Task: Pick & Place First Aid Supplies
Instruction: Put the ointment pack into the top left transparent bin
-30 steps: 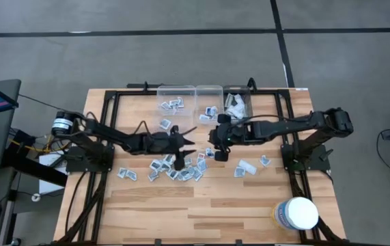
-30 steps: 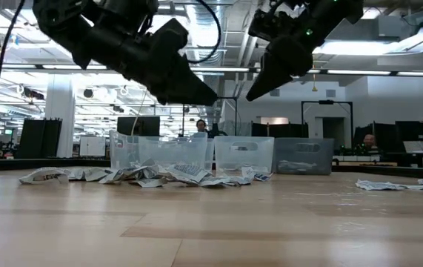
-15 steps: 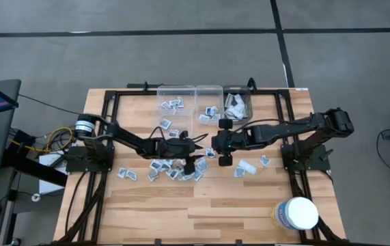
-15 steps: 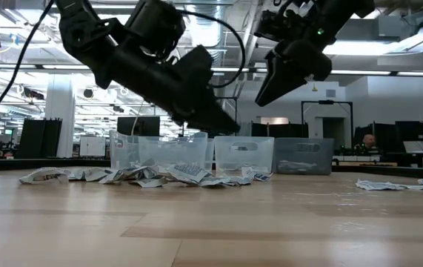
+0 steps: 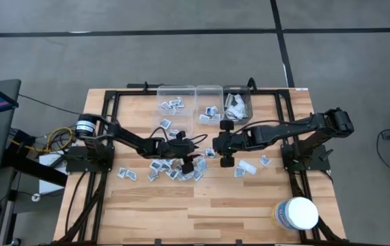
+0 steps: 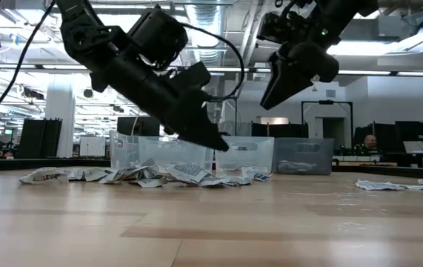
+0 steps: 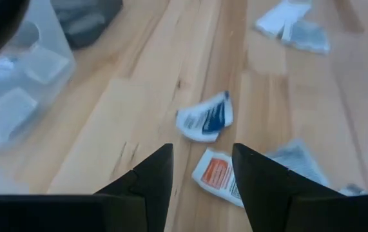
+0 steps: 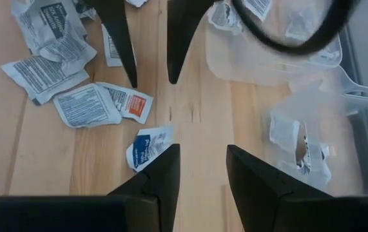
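Note:
The first aid supplies are small square packets heaped on the table middle (image 5: 174, 169) (image 6: 159, 176), with more lying to the right (image 5: 248, 166). My left gripper (image 5: 195, 160) (image 6: 215, 141) hangs open, slanting down over the heap's right edge. In its wrist view the fingers (image 7: 203, 149) straddle a blue-print packet (image 7: 204, 118) and an orange-print packet (image 7: 214, 174) lying flat on the wood below. My right gripper (image 5: 215, 147) (image 6: 270, 96) is open too (image 8: 203, 148), higher up and facing the left one. The blue-print packet (image 8: 147, 147) lies beneath it.
Two clear bins and a dark grey one stand in a row at the far edge (image 5: 174, 101) (image 5: 210, 102) (image 5: 238, 102) (image 6: 244, 153), each holding a few packets. A big white round tub (image 5: 297, 213) sits at the near right corner. Bare wood lies along the near side (image 5: 181, 205).
My left gripper has moved toward the table's right and down, tipping its fingers more steeply toward the heap's right edge. It stays open. My right gripper has shifted slightly toward the right and near side. No packet has moved.

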{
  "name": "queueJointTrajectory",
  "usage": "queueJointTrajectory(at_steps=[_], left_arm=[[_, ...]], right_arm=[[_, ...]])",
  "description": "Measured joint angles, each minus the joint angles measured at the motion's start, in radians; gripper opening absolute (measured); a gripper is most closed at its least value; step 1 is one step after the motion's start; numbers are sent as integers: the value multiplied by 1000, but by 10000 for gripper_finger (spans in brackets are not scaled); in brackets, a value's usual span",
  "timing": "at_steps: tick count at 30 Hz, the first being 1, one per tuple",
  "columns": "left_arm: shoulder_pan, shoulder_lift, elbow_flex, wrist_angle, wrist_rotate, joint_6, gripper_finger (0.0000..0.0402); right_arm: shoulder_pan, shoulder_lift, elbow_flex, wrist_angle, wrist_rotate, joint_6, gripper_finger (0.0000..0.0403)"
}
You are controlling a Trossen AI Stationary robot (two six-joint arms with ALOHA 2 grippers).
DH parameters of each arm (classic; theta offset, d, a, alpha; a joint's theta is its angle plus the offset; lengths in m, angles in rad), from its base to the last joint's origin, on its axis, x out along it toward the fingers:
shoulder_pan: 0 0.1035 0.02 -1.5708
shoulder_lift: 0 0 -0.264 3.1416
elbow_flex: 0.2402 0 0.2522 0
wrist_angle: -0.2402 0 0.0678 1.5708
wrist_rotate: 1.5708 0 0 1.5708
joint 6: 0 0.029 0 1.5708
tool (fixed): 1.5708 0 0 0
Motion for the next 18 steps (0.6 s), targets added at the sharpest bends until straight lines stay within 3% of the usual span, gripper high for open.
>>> queueJointTrajectory(at_steps=[18], left_arm=[[16, 103, 19, 17, 56, -64, 161]], right_arm=[[1, 0, 0, 22, -5, 8, 120]])
